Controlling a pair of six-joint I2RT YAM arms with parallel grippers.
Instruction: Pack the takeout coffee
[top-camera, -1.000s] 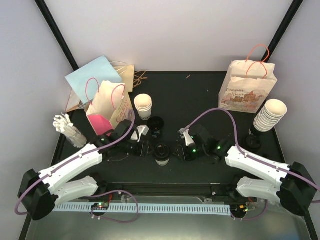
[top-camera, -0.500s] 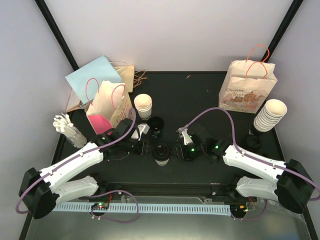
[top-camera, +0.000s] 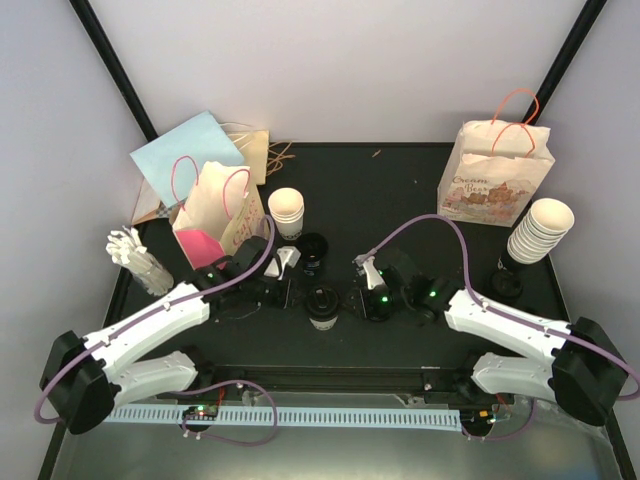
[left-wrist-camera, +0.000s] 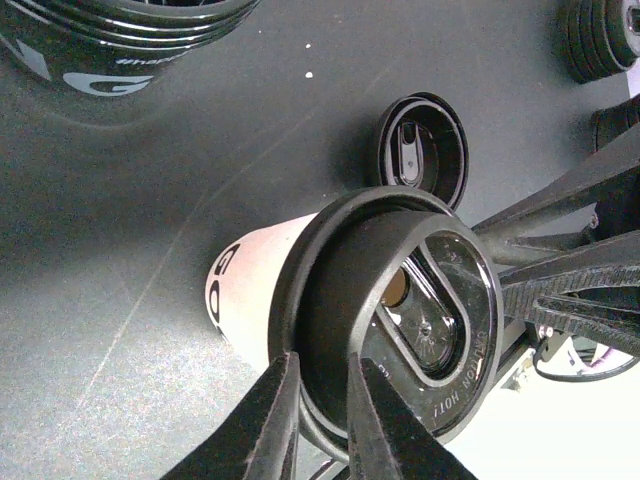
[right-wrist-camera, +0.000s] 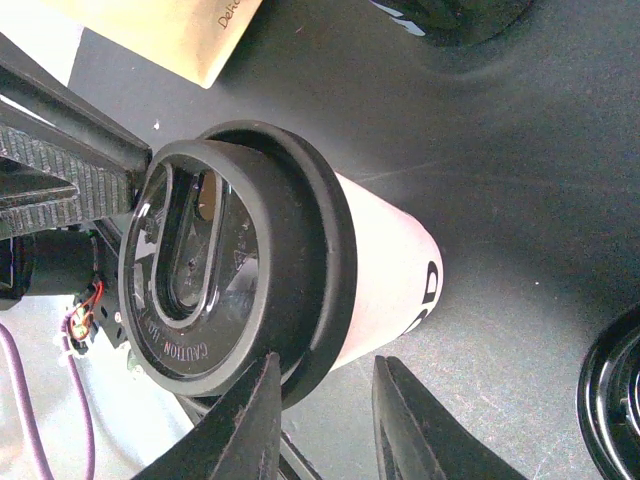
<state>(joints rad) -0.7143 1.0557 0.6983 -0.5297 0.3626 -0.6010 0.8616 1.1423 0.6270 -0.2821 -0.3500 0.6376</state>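
Observation:
The takeout coffee is a white paper cup (top-camera: 322, 318) with a black sip lid (top-camera: 322, 299), standing at the table's middle front. In the left wrist view the lid (left-wrist-camera: 400, 300) fills the centre, and my left gripper's fingertips are at the lid's side, slightly apart. My left gripper (top-camera: 297, 296) meets the cup from the left. My right gripper (top-camera: 352, 300) comes from the right and is open. In the right wrist view the right gripper (right-wrist-camera: 328, 362) has one finger at the lid (right-wrist-camera: 200, 270) edge, the other clear of the cup (right-wrist-camera: 385, 270).
A pink-handled paper bag (top-camera: 215, 210) stands back left by blue paper (top-camera: 185, 150). A printed bag (top-camera: 495, 178) stands back right. Cup stacks (top-camera: 287, 212) (top-camera: 540, 230), black lids (top-camera: 313, 247) (top-camera: 503, 285) and white stirrers (top-camera: 135, 258) lie around. A loose lid (left-wrist-camera: 420, 150) rests beyond the cup.
My left gripper has moved slightly right, up to the lid's side. The right gripper has shifted slightly left toward the cup and its jaws have narrowed a little.

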